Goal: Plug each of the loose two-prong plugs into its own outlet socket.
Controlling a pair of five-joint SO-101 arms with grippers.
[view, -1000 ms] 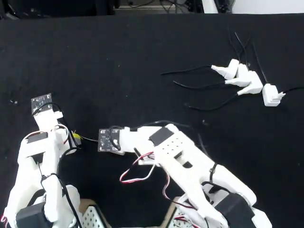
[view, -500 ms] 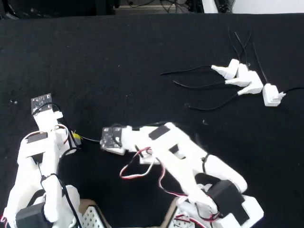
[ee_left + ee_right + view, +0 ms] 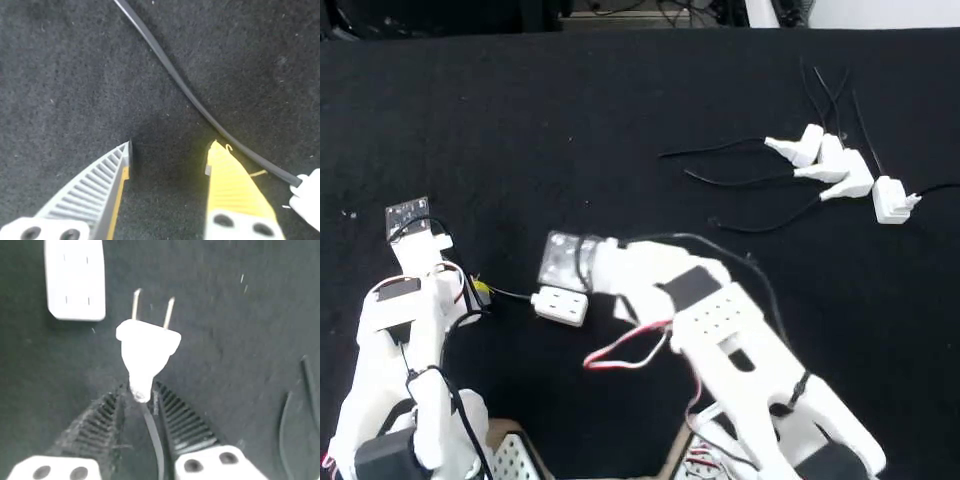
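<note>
The plug (image 3: pixel 147 347) was clamped at its cable-end neck by the right gripper (image 3: pixel 140 391), probably so both prongs were left free for insertion. In the high view it sat left of centre in the lower half, near the outlet block (image 3: pixel 560 305). Its long axis lay along the gripper's fingers, prongs pointing away, just past the block's edge. The left gripper (image 3: pixel 171 150) gaped wide, empty, over the desk (image 3: pixel 60 75).

High camera looked down over whole table (image 3: pixel 620 120); wrist cameras faced it closely. Right wrist, high shared outlet strip (image 3: pixel 561 305).
</note>
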